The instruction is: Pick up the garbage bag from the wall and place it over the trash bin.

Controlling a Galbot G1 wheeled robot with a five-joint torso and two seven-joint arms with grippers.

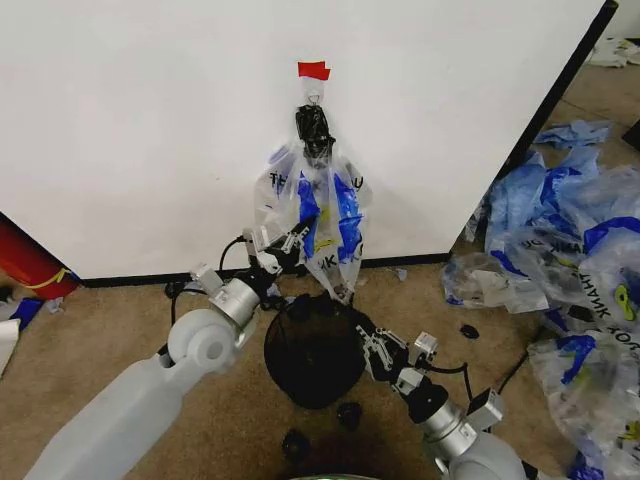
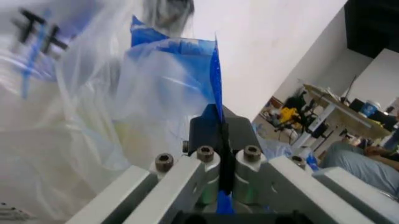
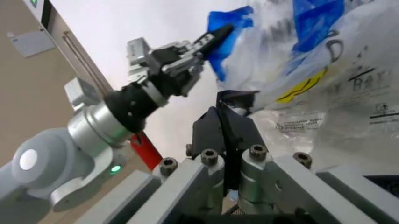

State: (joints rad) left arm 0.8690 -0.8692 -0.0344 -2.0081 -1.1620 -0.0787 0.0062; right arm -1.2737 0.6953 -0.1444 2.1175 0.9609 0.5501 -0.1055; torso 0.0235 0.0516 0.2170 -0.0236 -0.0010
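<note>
white wall, tan carpet; left gripper pinches garbage bag.

— Where do you have room to pass?

— You have bare carpet open on the left of the trash bin, under the left arm.

— What blocks you ahead?

— The wall closes the far side, and the garbage bag hangs down it to just above the bin's far rim, so the gap there is tight. The left gripper is clamped on a blue handle of the bag; the right gripper, jaws together, sits at the bin's right rim.

— And the right?

— A heap of bags crowds it, and small black clips lie near the bin.
</note>
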